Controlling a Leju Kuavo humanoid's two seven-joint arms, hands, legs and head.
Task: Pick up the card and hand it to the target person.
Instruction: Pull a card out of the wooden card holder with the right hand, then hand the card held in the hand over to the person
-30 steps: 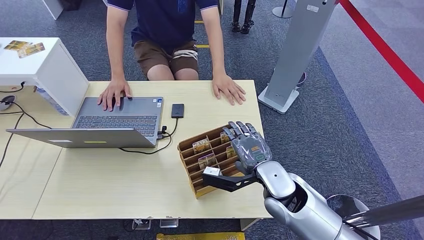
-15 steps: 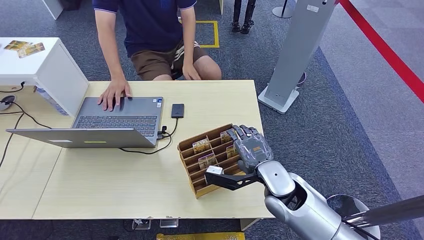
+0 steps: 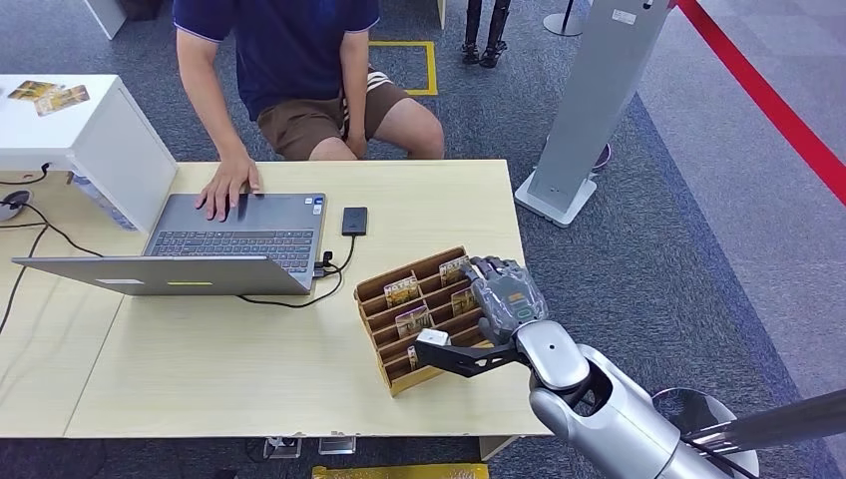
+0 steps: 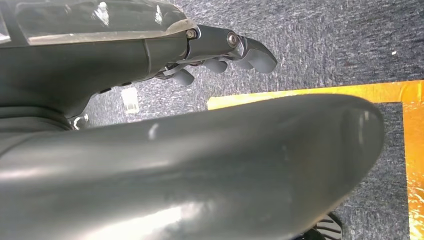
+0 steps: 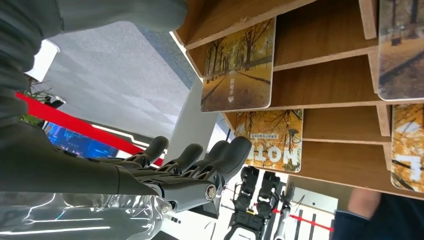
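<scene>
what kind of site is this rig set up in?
Probably a reception or check-in desk in an exhibition-style hall: a person sits at a light wooden desk with an open grey laptop, a slotted wooden rack of picture cards stands on it, and a red barrier belt stretches above grey carpet.

The silver right arm (image 3: 599,409) reaches forward, its right hand (image 3: 504,299) back-up with fingers (image 5: 220,155) extended, slightly curled and holding nothing. The left hand (image 4: 220,55) hangs with fingers curled in, empty.
</scene>
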